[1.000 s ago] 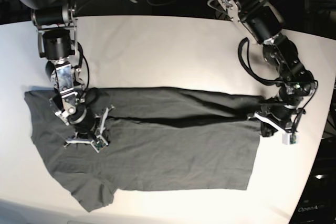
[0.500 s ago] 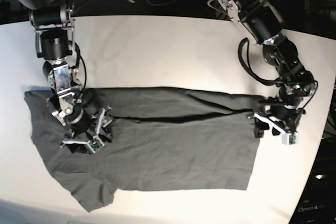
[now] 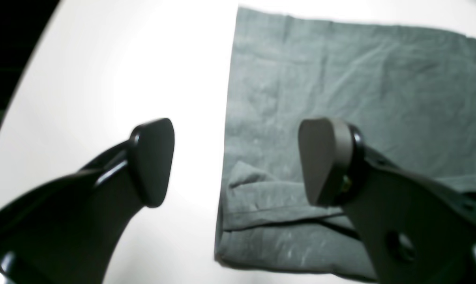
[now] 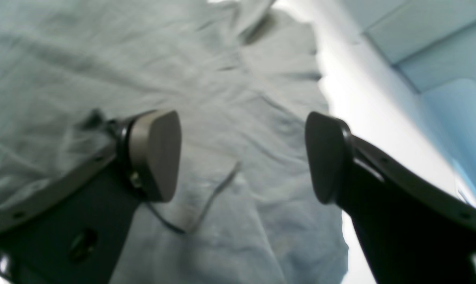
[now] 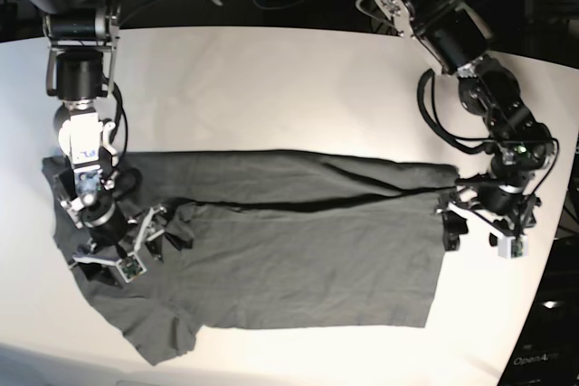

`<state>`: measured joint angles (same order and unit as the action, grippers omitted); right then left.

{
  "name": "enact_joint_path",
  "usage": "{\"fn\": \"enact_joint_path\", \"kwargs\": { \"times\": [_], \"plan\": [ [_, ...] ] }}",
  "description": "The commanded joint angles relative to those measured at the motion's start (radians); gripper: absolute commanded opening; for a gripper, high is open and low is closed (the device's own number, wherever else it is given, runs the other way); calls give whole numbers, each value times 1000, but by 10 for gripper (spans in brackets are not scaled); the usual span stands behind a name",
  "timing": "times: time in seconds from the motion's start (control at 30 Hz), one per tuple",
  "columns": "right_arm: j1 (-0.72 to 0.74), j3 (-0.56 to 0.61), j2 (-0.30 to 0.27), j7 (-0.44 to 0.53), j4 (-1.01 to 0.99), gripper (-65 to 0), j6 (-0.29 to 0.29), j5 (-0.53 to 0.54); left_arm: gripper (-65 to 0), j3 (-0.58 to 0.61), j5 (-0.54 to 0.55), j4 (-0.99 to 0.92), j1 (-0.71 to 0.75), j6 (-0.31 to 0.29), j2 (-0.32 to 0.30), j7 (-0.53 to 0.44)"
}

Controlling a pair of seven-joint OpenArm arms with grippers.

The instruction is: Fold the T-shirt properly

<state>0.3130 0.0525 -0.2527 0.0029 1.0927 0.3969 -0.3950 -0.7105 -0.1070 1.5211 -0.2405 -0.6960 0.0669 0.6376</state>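
Dark grey cotton covers the middle of the white table (image 5: 271, 88): the T-shirt (image 5: 298, 259) lies flat with its long axis running side to side in the base view, one long edge folded over lengthwise so a dark crease runs across the body. Its sleeve and collar end points toward that view's left, and the straight hem end points right. The right gripper (image 5: 118, 255) hovers over the sleeve end with its jaws spread wide and nothing between them; from the right wrist camera, wrinkled cloth and a seam show in the gap between the fingers (image 4: 159, 154). The left gripper (image 5: 475, 232) sits at the hem end, also spread wide and empty, one finger (image 3: 153, 161) over bare table and the other above the folded corner of the cloth.
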Motion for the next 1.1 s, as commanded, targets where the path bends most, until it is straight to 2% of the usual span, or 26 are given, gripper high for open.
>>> {"fn": "enact_joint_path", "kwargs": {
  "times": [0.0, 0.1, 0.17, 0.27, 0.4, 0.43, 0.5, 0.6, 0.83, 1.07],
  "plan": [
    [16, -3, -9, 16, 24, -168, -5, 6, -166, 4, 14, 19, -10, -2, -2, -23],
    [-11, -4, -6, 16, 39, -168, -5, 6, -170, 7, 8, 11, -1, -2, 11, 9],
    [-22, -6, -7, 18, 33, -168, -5, 6, -221, 44, 8, 5, 13, -2, 6, 37],
    [-30, -6, -4, 18, 37, -168, -5, 6, -375, 114, 8, -17, 46, -2, 4, 35],
    [-38, -6, -3, 18, 37, -170, -5, 6, -628, 160, 3, -23, 49, -2, 3, 44],
    [-39, -6, -3, 18, 37, -170, -5, 6, -650, 162, -12, -29, 46, -2, 3, 46],
    [-39, -6, -3, 18, 37, -170, -5, 6, -616, 160, -69, -41, 40, -2, 11, 46],
    [-39, -6, -3, 18, 34, -170, -5, 6, -619, 159, -152, -50, 25, -2, 14, 46],
    [-39, -6, -3, 18, 37, -170, -5, 6, -619, 165, -260, -54, 23, -2, 14, 47],
    [-39, -6, -1, 18, 37, -170, -5, 6, -619, 311, -372, -55, 53, -2, 4, 47]
  ]
}}
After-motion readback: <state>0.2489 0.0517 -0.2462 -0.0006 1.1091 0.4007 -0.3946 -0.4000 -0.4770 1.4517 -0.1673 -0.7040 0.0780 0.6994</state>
